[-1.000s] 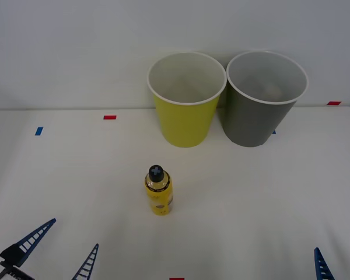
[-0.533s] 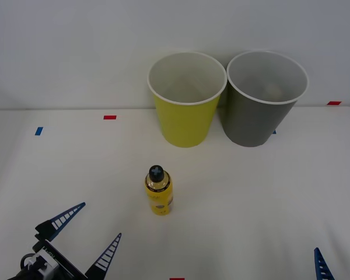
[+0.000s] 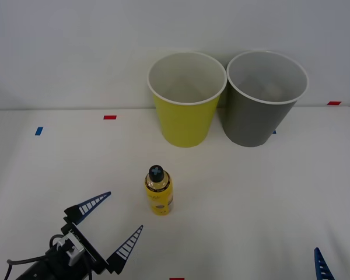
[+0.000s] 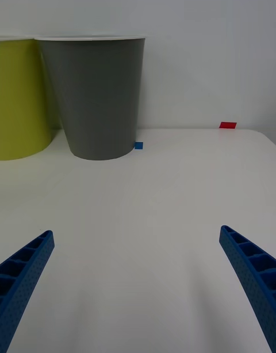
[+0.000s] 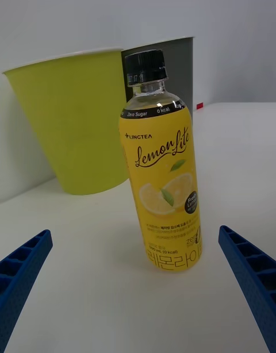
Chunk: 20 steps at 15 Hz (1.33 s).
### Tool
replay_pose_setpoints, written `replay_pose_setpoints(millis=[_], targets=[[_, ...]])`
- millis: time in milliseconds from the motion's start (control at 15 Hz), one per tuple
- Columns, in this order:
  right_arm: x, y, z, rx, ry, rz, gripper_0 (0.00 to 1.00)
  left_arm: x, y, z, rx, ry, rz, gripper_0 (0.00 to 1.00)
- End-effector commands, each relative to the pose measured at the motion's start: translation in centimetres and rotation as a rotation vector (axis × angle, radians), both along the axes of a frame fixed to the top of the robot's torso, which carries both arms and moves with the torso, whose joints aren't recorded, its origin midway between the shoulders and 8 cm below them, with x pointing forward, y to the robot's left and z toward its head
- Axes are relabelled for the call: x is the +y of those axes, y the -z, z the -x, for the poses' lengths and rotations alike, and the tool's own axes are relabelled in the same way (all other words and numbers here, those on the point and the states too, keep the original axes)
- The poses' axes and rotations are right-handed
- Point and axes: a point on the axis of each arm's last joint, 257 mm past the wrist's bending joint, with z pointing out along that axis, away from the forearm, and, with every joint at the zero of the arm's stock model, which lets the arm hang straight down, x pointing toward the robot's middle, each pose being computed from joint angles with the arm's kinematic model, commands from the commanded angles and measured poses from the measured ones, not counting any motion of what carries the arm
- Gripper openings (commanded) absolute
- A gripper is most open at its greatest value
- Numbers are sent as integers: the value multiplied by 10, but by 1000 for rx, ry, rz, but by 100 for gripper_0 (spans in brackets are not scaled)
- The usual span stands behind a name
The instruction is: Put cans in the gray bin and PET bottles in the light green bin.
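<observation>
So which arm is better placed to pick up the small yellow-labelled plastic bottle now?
The left. The left gripper is open and close to the small yellow-labelled plastic bottle, which stands upright between its fingers in the left wrist view. The right gripper, also open, faces bare table near the round dark gray plastic bin.

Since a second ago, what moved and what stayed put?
The left gripper slid forward and inward across the table toward the lemon tea bottle, open, not touching it. Nothing was grabbed or let go. The bottle, the light green bin, the gray bin and the right gripper at the near right edge stayed where they were.
</observation>
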Motion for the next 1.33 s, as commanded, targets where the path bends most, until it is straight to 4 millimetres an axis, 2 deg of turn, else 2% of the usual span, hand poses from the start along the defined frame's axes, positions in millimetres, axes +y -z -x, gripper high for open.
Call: replay_pose_setpoints(millis=[67,800,1333], targets=[[0,0,0,0,0,0,100,-14,1,-9,16,27,11,100],[0,0,0,0,0,0,100,-64,-17,-28,30,89,91,100],[0,0,0,0,0,0,100,-86,-21,-48,45,103,75,100]])
